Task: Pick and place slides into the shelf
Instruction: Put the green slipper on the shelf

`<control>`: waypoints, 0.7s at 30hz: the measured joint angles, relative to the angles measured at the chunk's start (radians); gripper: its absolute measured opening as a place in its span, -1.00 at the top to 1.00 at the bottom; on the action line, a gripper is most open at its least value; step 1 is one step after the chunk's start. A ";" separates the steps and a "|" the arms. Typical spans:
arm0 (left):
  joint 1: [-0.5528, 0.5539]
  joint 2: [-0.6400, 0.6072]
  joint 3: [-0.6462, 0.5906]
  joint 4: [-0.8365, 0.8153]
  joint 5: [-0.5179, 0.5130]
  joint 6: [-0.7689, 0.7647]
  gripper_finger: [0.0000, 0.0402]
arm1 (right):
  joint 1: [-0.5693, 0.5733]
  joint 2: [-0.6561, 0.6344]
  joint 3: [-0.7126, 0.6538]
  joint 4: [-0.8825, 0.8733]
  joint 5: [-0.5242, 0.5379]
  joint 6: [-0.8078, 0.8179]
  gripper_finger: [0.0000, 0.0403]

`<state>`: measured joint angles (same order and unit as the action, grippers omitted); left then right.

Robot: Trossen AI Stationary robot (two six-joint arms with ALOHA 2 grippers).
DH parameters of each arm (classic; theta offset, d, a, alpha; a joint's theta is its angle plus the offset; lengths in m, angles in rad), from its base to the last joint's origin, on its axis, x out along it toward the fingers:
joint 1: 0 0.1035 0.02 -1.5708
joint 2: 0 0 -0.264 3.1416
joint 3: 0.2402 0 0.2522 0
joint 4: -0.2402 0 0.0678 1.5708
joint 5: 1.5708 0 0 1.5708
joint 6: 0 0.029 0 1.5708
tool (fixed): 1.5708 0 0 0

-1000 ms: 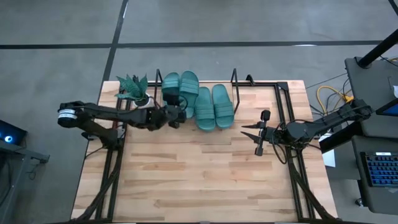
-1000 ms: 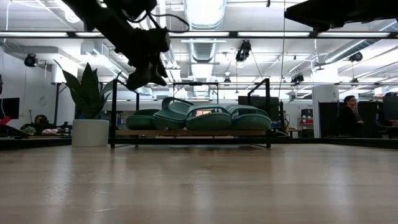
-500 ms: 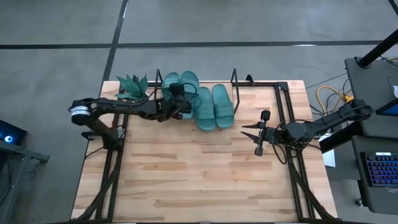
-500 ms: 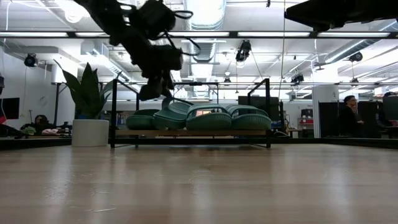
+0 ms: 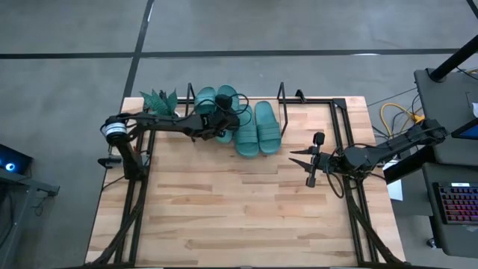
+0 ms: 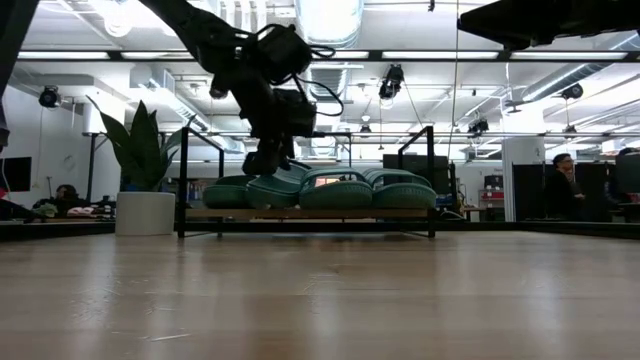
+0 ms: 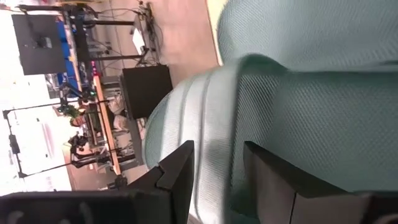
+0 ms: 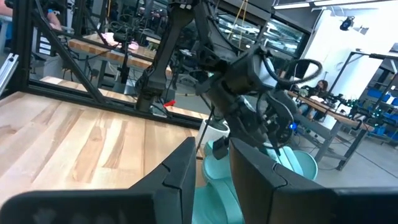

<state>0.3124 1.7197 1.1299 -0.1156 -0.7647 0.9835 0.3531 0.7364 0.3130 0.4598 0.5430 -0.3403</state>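
Four teal slides lie on the shelf (image 5: 282,93) at the table's far edge: a left pair (image 5: 206,99) and a right pair (image 5: 256,129). In the low view they sit in a row on the light board (image 6: 310,213), and one left slide (image 6: 276,183) is tilted up. My left gripper (image 5: 222,119) (image 6: 265,165) hangs over the left pair, pointing more sideways than down. In the left wrist view it (image 7: 217,144) is open, with a slide's ribbed strap (image 7: 292,118) filling the gap. My right gripper (image 5: 297,157) (image 8: 211,146) waits open at the table's right, holding nothing. My left gripper comes at a left slide from above. Its two fingers (image 7: 180,168) stand on either side of the strap's edge (image 7: 233,124). I cannot tell whether they touch it.
A small potted plant (image 5: 158,104) (image 6: 145,190) stands just left of the shelf, close under my left arm. Black wire posts (image 6: 183,180) rise at the shelf's ends. The wooden tabletop (image 5: 239,209) stretches toward the near edge. A person sits in the room beyond (image 6: 560,185).
My left gripper has moved toward the table's right and far edge, from the near end of the left pair of slides to over them, and has come down toward them. The slides and my right arm have stayed put.
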 joint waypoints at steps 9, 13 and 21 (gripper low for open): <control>0.022 0.024 0.003 -0.004 0.003 0.001 0.49 | 0.000 0.000 0.000 -0.006 0.000 -0.001 0.57; 0.022 0.014 0.002 0.017 0.003 -0.001 0.73 | 0.000 0.000 0.000 -0.006 0.000 -0.002 0.61; 0.022 0.008 0.005 0.069 0.001 -0.006 0.96 | 0.000 0.000 0.000 -0.006 0.000 -0.004 0.60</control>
<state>0.3347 1.7275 1.1347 -0.0468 -0.7639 0.9775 0.3531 0.7364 0.3130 0.4538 0.5430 -0.3444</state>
